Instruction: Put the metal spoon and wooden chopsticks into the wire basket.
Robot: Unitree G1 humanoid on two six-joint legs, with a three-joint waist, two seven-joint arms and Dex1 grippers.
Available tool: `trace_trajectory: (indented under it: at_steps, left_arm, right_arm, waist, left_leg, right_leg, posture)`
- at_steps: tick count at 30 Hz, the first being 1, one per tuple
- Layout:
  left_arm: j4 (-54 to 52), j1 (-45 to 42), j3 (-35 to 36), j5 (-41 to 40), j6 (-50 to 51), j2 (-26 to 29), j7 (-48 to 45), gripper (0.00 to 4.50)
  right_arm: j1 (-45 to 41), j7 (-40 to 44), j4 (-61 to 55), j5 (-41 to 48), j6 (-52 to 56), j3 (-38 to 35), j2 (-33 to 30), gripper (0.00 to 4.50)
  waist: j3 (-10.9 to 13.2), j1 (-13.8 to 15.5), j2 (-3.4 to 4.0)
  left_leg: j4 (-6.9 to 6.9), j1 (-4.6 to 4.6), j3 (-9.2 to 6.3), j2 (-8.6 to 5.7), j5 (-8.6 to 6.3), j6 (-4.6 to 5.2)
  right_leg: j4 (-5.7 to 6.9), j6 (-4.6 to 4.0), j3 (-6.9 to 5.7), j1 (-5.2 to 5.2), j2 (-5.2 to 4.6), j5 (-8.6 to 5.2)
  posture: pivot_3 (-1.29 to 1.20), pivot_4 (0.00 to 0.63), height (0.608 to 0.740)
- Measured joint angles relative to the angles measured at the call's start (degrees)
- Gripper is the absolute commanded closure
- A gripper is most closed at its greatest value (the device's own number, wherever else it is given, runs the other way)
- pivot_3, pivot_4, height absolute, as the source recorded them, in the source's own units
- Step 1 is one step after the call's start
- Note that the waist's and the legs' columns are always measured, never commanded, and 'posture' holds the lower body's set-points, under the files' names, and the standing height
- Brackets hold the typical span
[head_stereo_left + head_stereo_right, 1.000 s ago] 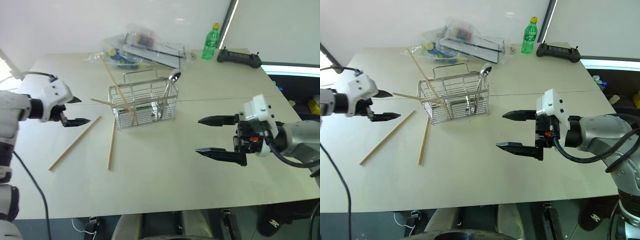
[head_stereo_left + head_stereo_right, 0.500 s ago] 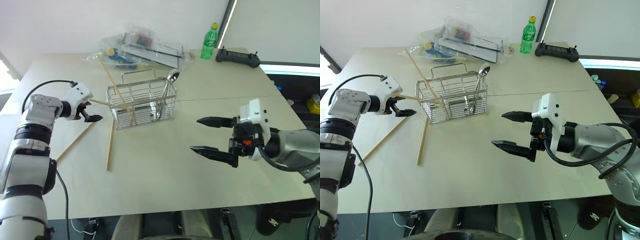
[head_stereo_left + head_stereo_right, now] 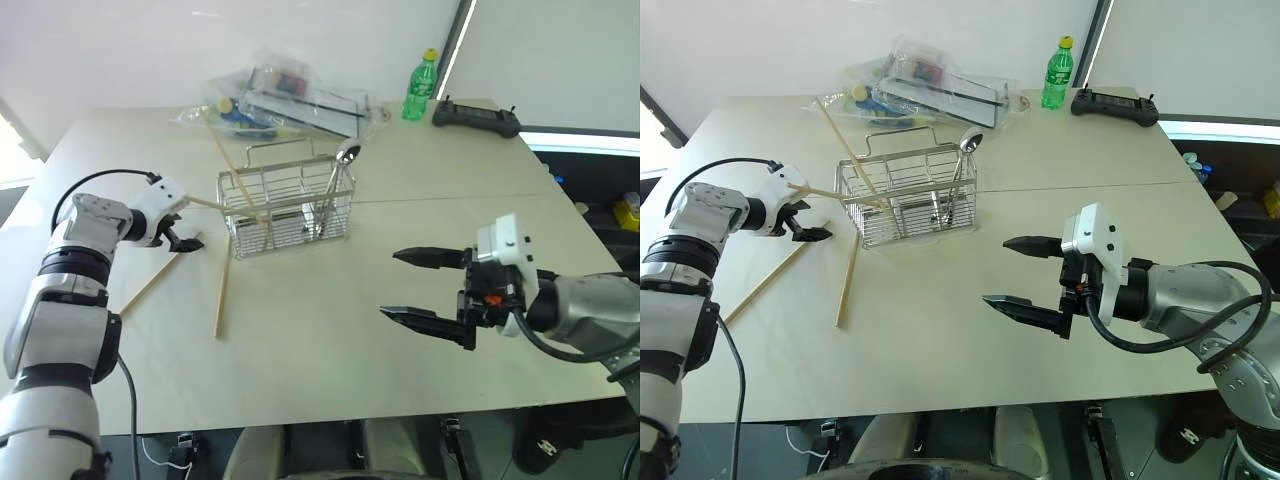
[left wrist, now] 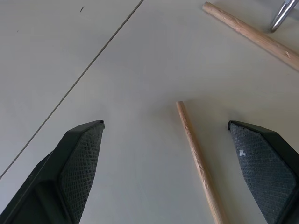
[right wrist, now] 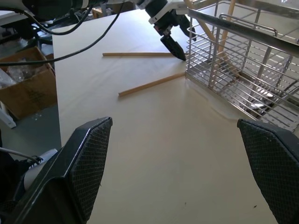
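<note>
Head stereo pair: high, facing forward-down over the whole tabletop (image 3: 330, 330). Left wrist camera: very close above tabletop. Right wrist camera: low, looking across toward wire basket (image 5: 238, 60), shared with head views.

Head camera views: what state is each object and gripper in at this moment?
metal spoon: standing in the basket, bowl up.
wire basket: upright on the table, holding two chopsticks and the spoon.
loose chopsticks: two lying flat on the table.
left gripper: open, straddling one loose chopstick's end.
right gripper: open, empty.
green bottle: upright, capped.
</note>
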Motion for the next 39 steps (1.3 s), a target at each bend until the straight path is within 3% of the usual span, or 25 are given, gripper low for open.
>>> trace_trajectory:
  at_steps: [7, 19, 22, 29, 34, 39]
  left_arm:
    - [1.3, -0.5, 0.0, 0.4, 1.1, -1.0, 0.1, 4.41]
    - [3.3, -1.4, 2.4, -0.4, 3.4, -1.0, 4.0, 4.47]
    - [4.6, -4.3, 7.4, -3.4, 5.6, -0.8, 8.2, 4.47]
    - [2.5, -20.8, 25.8, -17.3, 11.4, 3.5, 20.3, 4.47]
    - [-13.8, -23.5, 38.3, -31.4, 19.0, 2.8, 23.0, 4.47]
    - [-38.3, -15.9, 39.4, -39.6, 27.3, -2.5, 25.5, 4.47]
  right_arm:
    - [0.0, 0.4, 0.0, 0.0, 0.0, 0.0, -0.1, 0.03]
    - [-0.1, 1.7, 1.3, -0.9, -0.4, 0.1, -0.8, 0.03]
    - [-0.6, 2.2, 1.9, -1.4, -0.7, 0.2, -0.8, 0.03]
    - [-1.3, 2.8, 3.3, -2.3, -1.5, 0.8, -0.8, 0.03]
    - [-1.9, 2.9, 3.9, -2.3, -1.6, 1.1, -0.8, 0.03]
    - [-2.8, 3.5, 5.3, -2.8, -1.8, 2.1, -0.8, 0.03]
  waist:
    - [0.0, -0.1, 0.00]
    - [0.0, -0.2, -0.01]
    - [0.1, -0.2, -0.16]
    - [0.2, -0.2, -0.38]
    - [0.2, -0.3, -0.32]
    - [0.2, -0.1, -0.29]
  left_leg:
    - [0.17, -0.01, -0.02, 0.03, 0.00, 0.00]
    - [0.16, -0.05, -0.02, 0.05, -0.02, 0.02]
    - [0.17, -0.13, -0.07, 0.07, -0.02, 0.02]
    - [0.17, -0.20, -0.06, -0.01, -0.14, 0.18]
    - [0.09, -0.13, -0.03, 0.01, -0.16, 0.20]
    - [0.27, -0.07, -0.05, 0.02, -0.13, 0.14]
  right_leg:
    - [0.00, -0.03, -0.02, 0.05, 0.01, 0.04]
    - [0.00, -0.03, -0.05, -0.01, 0.05, 0.09]
    - [-0.01, 0.02, -0.11, -0.06, 0.06, 0.12]
    - [-0.10, 0.17, -0.14, -0.06, -0.05, 0.17]
    - [-0.09, 0.19, -0.11, -0.06, -0.05, 0.16]
    - [-0.07, 0.17, -0.03, 0.07, -0.02, 0.17]
  posture:
    - [0.00, 0.150, 0.738]
    - [0.00, 0.150, 0.738]
    - [0.00, 0.150, 0.738]
    - [0.00, 0.150, 0.738]
    - [0.00, 0.150, 0.738]
    - [0.00, 0.150, 0.738]
